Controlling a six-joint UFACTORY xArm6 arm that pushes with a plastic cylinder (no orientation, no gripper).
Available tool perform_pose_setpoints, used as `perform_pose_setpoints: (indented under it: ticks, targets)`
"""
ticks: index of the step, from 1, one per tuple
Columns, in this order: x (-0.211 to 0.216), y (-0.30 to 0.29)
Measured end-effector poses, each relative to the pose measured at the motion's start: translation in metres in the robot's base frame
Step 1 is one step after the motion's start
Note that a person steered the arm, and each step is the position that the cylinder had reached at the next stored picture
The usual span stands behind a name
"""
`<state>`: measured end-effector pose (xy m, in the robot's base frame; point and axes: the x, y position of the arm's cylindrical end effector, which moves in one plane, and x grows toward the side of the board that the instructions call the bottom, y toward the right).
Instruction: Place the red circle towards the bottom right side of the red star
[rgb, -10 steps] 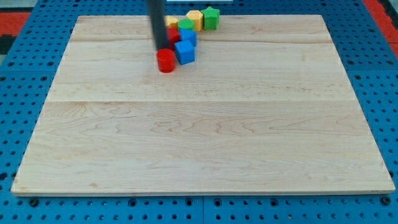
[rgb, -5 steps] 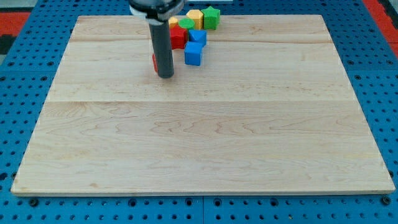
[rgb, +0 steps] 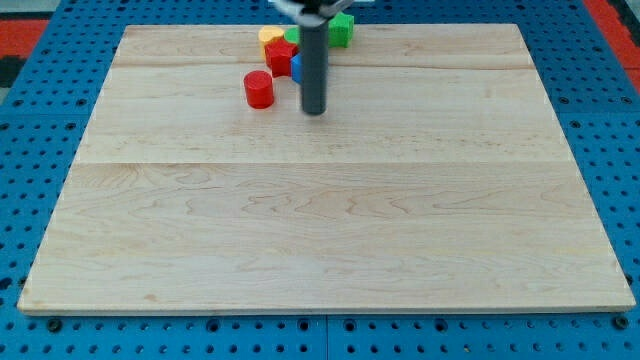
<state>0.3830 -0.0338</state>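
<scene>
My tip (rgb: 314, 111) has no jaws to open or close — it is a bare rod end resting on the board, touching no block. The red circle (rgb: 259, 89) lies near it on the view's left, with bare wood between us. The red star (rgb: 279, 55) sits just above and to the right of the circle, so the circle is at its lower left, not its lower right. My rod hides most of a blue block (rgb: 296, 67) just right of the star; a yellow block (rgb: 268, 36) and a green block (rgb: 343, 28) sit by the board's (rgb: 320, 230) top edge. To do this well, I judge I should circle round to the circle's left side and push it rightward in a low, straight line — clear of the star.
</scene>
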Motion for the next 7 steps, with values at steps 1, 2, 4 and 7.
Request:
perform_pose_setpoints:
  ticks: [1,2,4,7]
  targets:
    - [0.027,-0.072]
    - [0.001,-0.081]
    - [-0.049,-0.048]
    - [-0.058,-0.015]
